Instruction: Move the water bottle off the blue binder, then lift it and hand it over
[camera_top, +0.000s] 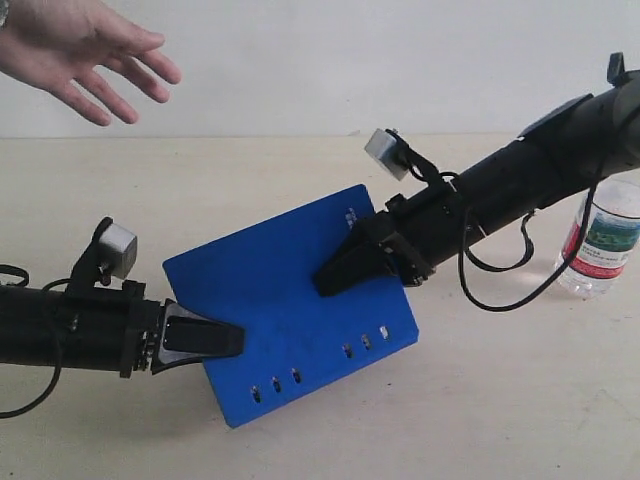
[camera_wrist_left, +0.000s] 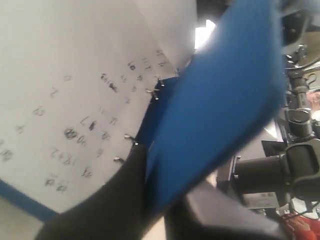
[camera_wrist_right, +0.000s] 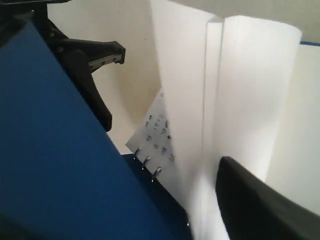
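Exterior view offered little print that could be read. The water bottle (camera_top: 605, 240) wore a red, white and green label whose lettering was too small to make out. The binder (camera_top: 285, 290) carried a small white logo (camera_top: 350, 213) near its upper corner, equally illegible. Left wrist view gave more: white pages (camera_wrist_left: 75, 75) inside the blue cover bore handwritten figures in dark ink (one looked like "17", the rest were blurred).

The left arm lay low and nearly level, coming in from the left. The left fingers (camera_top: 205, 338) were clamped together on the binder's lower left edge. The right arm sloped down from the upper right. The right fingers (camera_top: 345, 270) stood apart at the binder's upper right edge, with the cover and loose pages between them in the right wrist view. The binder was tilted and raised; whether its lowest corner touched the table (camera_top: 480, 400) could not be told. A person's hand (camera_top: 75, 50) was spread open at the upper left, well apart from the binder.

Counted: one bottle, one binder, two arms and one hand. Six small holes (camera_top: 275, 383) ran along the binder's lower edge in two groups of three, and three metal rings (camera_wrist_right: 146, 161) showed in the right wrist view. The bottle stood upright on the table at the far right, off the binder, with its top hidden behind the right arm.
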